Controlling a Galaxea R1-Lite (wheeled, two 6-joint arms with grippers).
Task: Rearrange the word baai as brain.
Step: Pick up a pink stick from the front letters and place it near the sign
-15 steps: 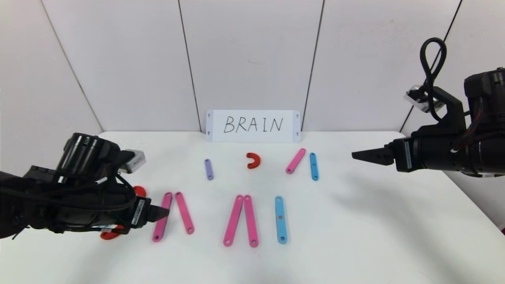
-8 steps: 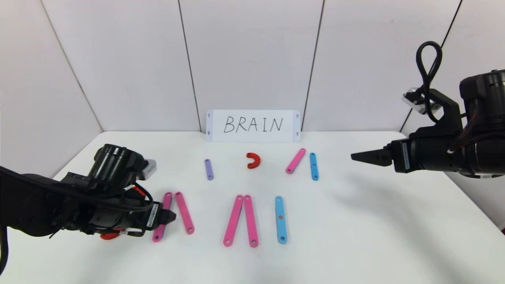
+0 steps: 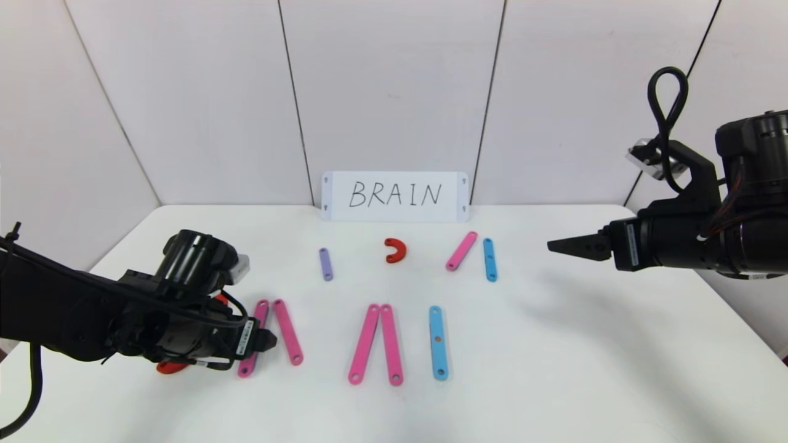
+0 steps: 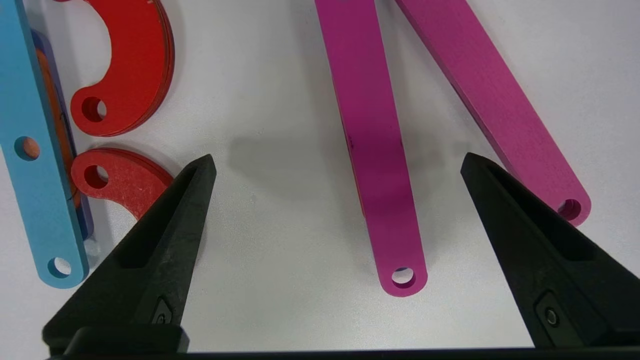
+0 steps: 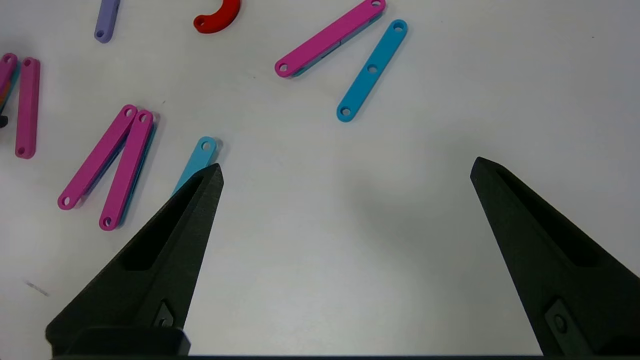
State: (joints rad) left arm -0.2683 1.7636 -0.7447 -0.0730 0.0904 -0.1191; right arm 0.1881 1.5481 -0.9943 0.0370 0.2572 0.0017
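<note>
The word lies flat on the white table (image 3: 554,344) as holed strips and red curves. My left gripper (image 3: 269,340) is low over the leftmost pink strip (image 3: 262,309). It is open, and that pink strip (image 4: 375,150) lies between its fingers, untouched. A second pink strip (image 4: 495,100) slants just outside one finger. Two red curves (image 4: 135,65) and a light-blue strip (image 4: 30,150) lie beyond the other finger. My right gripper (image 3: 551,245) hovers open and empty at the right, above bare table (image 5: 345,225).
Another pink pair (image 3: 377,343) and a light-blue strip (image 3: 438,343) lie mid-table. Behind them are a short purple strip (image 3: 325,264), a red curve (image 3: 395,250), a pink strip (image 3: 462,251) and a blue strip (image 3: 489,260). A white "BRAIN" card (image 3: 394,196) stands at the wall.
My left arm has dropped lower and pushed a little rightward, bringing its open fingers down around the leftmost pink strip. The right arm has barely shifted.
</note>
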